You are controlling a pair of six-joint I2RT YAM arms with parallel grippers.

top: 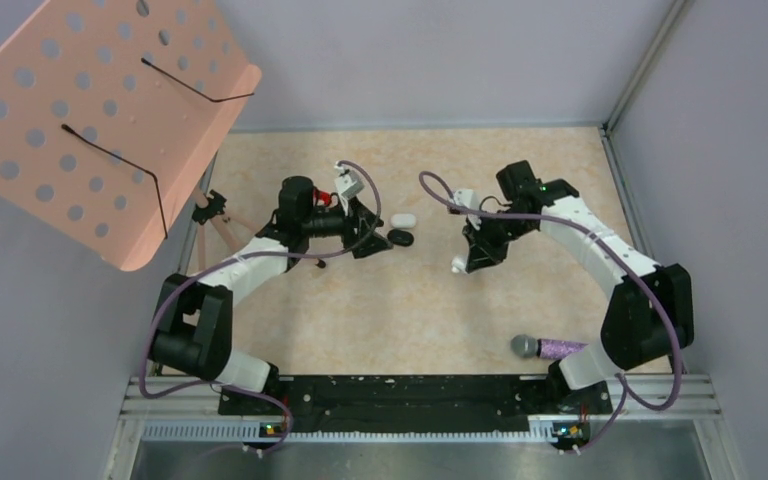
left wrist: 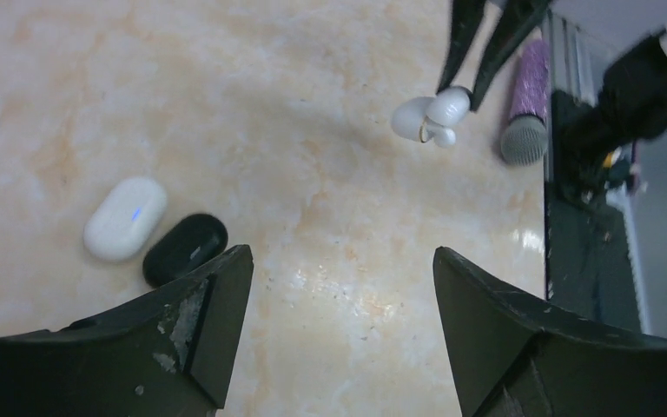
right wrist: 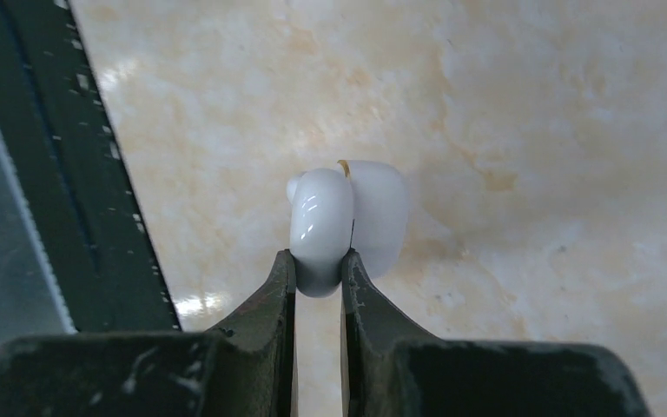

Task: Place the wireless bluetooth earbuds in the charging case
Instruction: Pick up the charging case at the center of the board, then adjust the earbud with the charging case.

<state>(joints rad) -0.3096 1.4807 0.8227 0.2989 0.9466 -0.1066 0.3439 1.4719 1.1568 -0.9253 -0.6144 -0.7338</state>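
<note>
Over the marbled desk (top: 410,320), four o'clock from the pebble-like white charging case (top: 403,220), the right fingers (right wrist: 282,295) clamp a glossy white earbud (right wrist: 321,226), seemingly to carry it there; the left fingers (left wrist: 217,304), at the case's nine o'clock, stand apart.

White-and-black arms (top: 250,262), seemingly purple cables (top: 520,216)

No text, label, brand, number or sign can be read on anything in these three views.
</note>
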